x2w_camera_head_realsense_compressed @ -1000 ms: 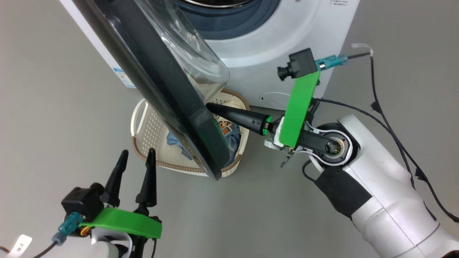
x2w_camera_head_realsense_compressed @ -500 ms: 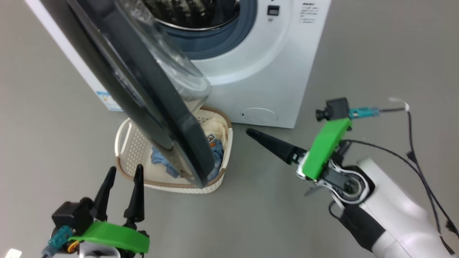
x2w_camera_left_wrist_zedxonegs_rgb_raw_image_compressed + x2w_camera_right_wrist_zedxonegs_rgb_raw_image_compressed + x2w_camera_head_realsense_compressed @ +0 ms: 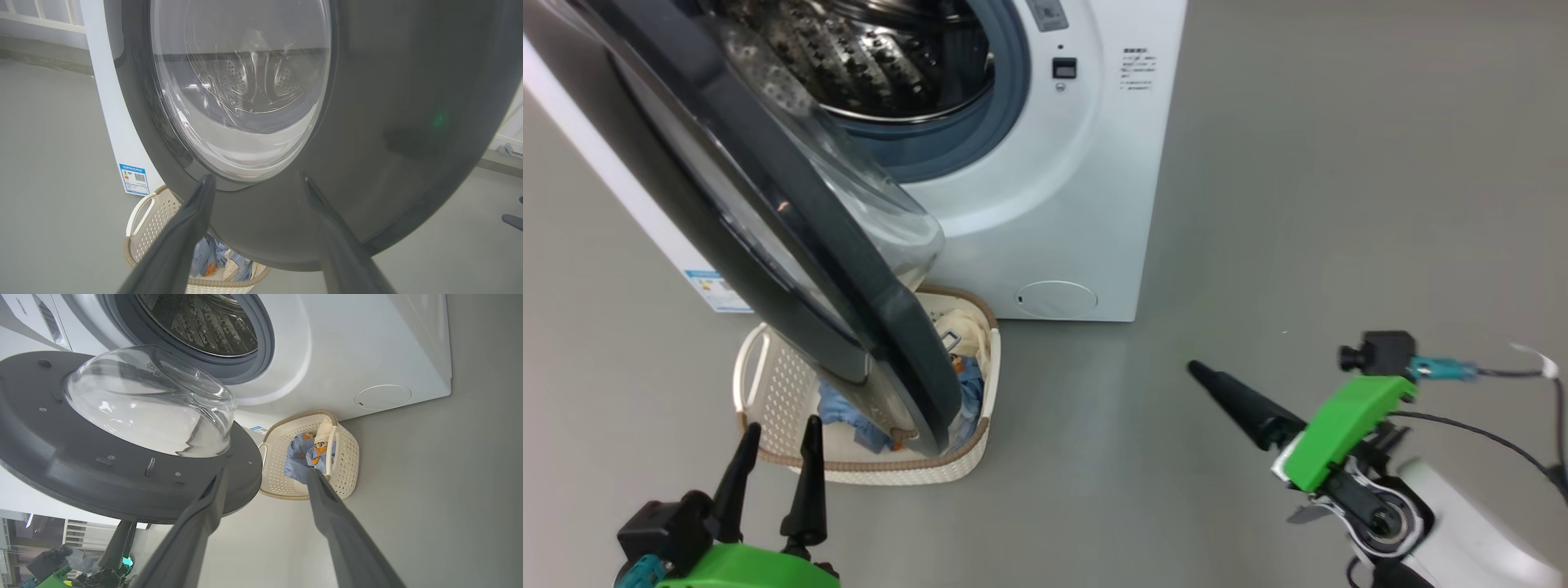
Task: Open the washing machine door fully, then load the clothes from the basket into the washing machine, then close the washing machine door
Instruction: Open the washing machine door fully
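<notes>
**Door stands open, both pairs of fingers empty**

The left fingers [image 3: 807,474] are spread apart with nothing between them, their tips pointing up at the washing machine door [image 3: 882,335]. In the left wrist view the door's glossy black rim and its glass window [image 3: 245,102] stand straight ahead of those tips. Whether the tips touch the rim cannot be told. The door is open, angled away from the washing machine [image 3: 1078,204], and the steel drum [image 3: 874,57] shows beyond it.

The basket [image 3: 890,478] sits on the floor [image 3: 1258,204] under the door's lower edge, just beyond the left fingertips and just beside the machine's front. The clothes [image 3: 837,408], light blue with orange prints and a cream piece, lie inside it.

The right fingers [image 3: 1241,404] are also parted and hold nothing. They point across the floor towards the basket, which lies well apart from their tips. In the right wrist view, the door's inner face is off to their left.
</notes>
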You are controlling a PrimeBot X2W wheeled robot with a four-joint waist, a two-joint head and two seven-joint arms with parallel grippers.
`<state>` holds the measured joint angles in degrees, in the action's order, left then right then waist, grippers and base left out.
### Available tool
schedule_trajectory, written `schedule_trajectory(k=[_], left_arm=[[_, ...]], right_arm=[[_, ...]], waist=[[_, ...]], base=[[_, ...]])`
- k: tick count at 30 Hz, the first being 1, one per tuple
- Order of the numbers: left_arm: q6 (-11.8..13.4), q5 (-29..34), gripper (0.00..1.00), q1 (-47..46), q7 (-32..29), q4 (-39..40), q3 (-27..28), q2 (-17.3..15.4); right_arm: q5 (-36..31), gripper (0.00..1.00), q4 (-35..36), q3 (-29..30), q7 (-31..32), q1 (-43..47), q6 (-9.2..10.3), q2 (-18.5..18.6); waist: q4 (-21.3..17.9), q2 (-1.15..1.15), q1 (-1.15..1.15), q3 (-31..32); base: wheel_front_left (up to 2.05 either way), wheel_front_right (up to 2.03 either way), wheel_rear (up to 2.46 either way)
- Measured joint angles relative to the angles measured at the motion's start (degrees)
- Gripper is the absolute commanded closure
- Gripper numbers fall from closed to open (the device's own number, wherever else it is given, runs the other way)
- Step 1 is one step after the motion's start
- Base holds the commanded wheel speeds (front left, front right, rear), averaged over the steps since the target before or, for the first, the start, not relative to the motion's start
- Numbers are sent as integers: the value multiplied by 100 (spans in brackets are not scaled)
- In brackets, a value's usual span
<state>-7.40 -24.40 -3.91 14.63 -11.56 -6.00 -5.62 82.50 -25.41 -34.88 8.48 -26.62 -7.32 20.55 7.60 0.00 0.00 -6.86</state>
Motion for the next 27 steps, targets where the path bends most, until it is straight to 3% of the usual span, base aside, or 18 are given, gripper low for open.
schedule_trajectory(k=[7,10,17,20,27], left_arm=[[0,0,0,57,0,-3,113,4],[0,0,0,88,0,-4,158,10],[0,1,0,166,0,-7,218,29],[0,1,0,164,0,-7,234,47],[0,54,0,156,0,-11,272,59]], right_arm=[[25,0,-46,158,-903,357,0,269],[-320,0,-164,45,-1408,452,0,447],[-561,0,-407,-57,-2179,556,0,471],[-1104,0,-508,179,-2272,557,0,445],[-2787,0,-163,1525,-2278,831,0,102]], waist=[[-133,0,0,104],[-174,0,0,128],[-231,0,0,102],[-225,0,0,59],[-197,0,0,-2]], base=[[0,0,0],[0,0,0],[0,0,0],[0,0,0],[0,0,0]])
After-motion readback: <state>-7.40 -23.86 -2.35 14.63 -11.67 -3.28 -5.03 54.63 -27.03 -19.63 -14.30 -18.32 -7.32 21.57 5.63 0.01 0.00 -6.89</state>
